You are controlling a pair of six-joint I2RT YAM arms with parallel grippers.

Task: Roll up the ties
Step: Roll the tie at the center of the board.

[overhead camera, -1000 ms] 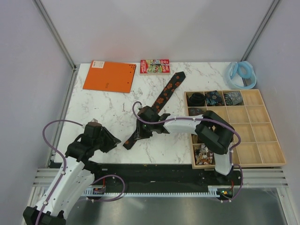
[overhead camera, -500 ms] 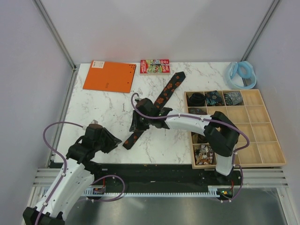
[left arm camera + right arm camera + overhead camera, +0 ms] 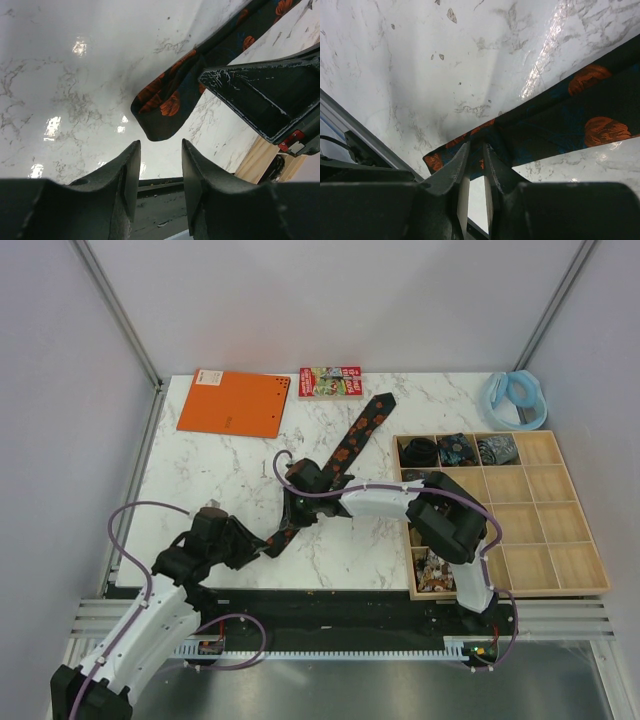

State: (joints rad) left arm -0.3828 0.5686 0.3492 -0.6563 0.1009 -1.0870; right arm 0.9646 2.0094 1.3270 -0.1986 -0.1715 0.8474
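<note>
Left tool (image 3: 254, 547) has moved right since a second ago and now sits just beside the near tip of the flowered tie (image 3: 352, 443); the right tool (image 3: 296, 508) went slightly far, then came back to about the same spot on the tie's near stretch. Left tool is released: in its wrist view the fingers (image 3: 131, 170) stand apart with bare counter (image 3: 220, 480) between them, and the tie's pointed end is just past the tips, not touching. Right tool is clenched on the flowered tie: in the right wrist view the fingers (image 3: 461, 165) are almost together and the fabric peaks up into a crease at the tips. One tie is laid out, running diagonally from far-right to near-left across mid counter, with a slight bend where the right tool grips it. Three coiled ties (image 3: 457, 448) sit one per compartment in the far row of the wooden tray (image 3: 510, 592) on the right. One patterned bundle (image 3: 434, 570) is in the tray's near-left compartment; can't tell what it is. One orange notebook (image 3: 234, 403) far-left, one small colourful book (image 3: 329, 382) at the far edge, one pale blue ring (image 3: 516, 400) in the far-right corner.
</note>
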